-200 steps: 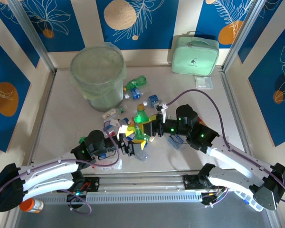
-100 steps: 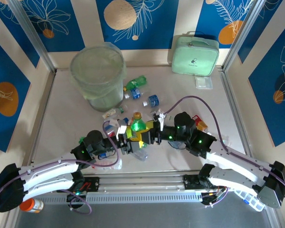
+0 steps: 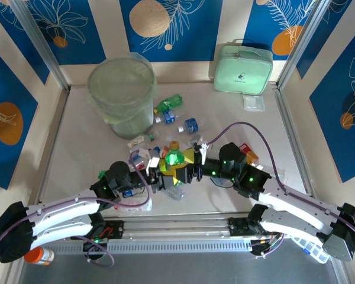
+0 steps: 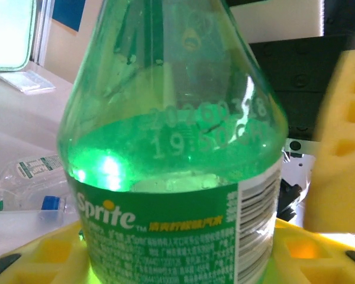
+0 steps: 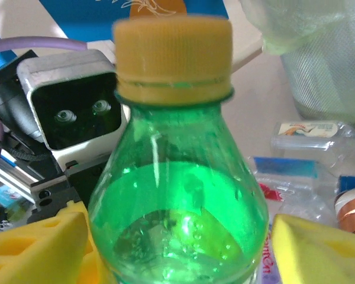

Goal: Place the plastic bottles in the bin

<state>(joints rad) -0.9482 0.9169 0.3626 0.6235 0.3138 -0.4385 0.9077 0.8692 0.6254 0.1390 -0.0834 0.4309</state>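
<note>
A green Sprite bottle [image 3: 173, 158] with an orange cap stands upright between both grippers at the table's near middle. My left gripper [image 3: 163, 170] is shut on its lower body [image 4: 177, 177], with yellow pads [image 4: 41, 254] on either side. My right gripper [image 3: 190, 164] is open around the bottle's shoulder [image 5: 177, 207]; a thin gap shows beside its right pad [image 5: 325, 248]. More plastic bottles [image 3: 168, 105] lie scattered behind, among them a clear one [image 5: 313, 133]. The bin [image 3: 121, 94], lined with a pale green bag, stands at the far left.
A mint green zipped case [image 3: 242, 68] leans on the back wall at the right. An orange pill bottle [image 3: 38, 255] lies by the left arm's base. A small clear packet [image 3: 254, 102] sits in front of the case. Metal rails border the table.
The right gripper moved nearer, toward the left gripper. The green bottle came nearer and now stands more upright between both grippers. The left arm barely shifted.
</note>
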